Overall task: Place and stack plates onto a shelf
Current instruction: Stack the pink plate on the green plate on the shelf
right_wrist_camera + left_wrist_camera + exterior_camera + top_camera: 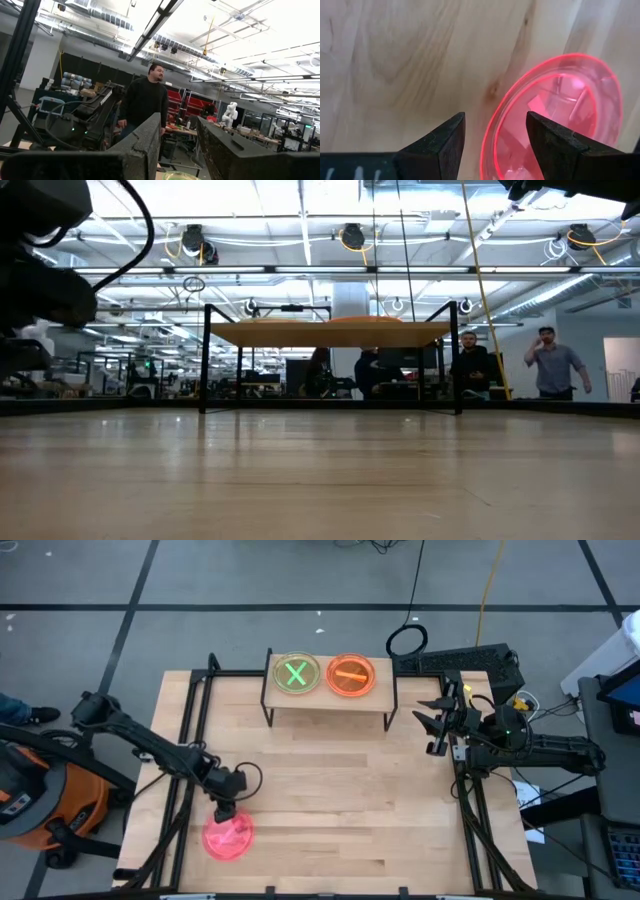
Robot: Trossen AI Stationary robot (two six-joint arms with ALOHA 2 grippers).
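1. I see the desk (330, 800) carrying everything, with the shelf (330, 698) standing at its far edge, midway between my two arms.
2. The shelf already holds a green plate (297, 674) and an orange plate (351, 675) side by side, so I judge the stacking is not yet done.
3. My left gripper (226, 810) hangs low over the near left corner, its jaws spread, straddling the rim of the pink plate (555, 120) but not pinching it; I read this as lining up for an edge grab.
4. My right gripper (437, 720) waits raised just beside the shelf's right end, jaws apart and holding nothing, clear of the route.
5. A person (145, 100) stands in the room beyond.
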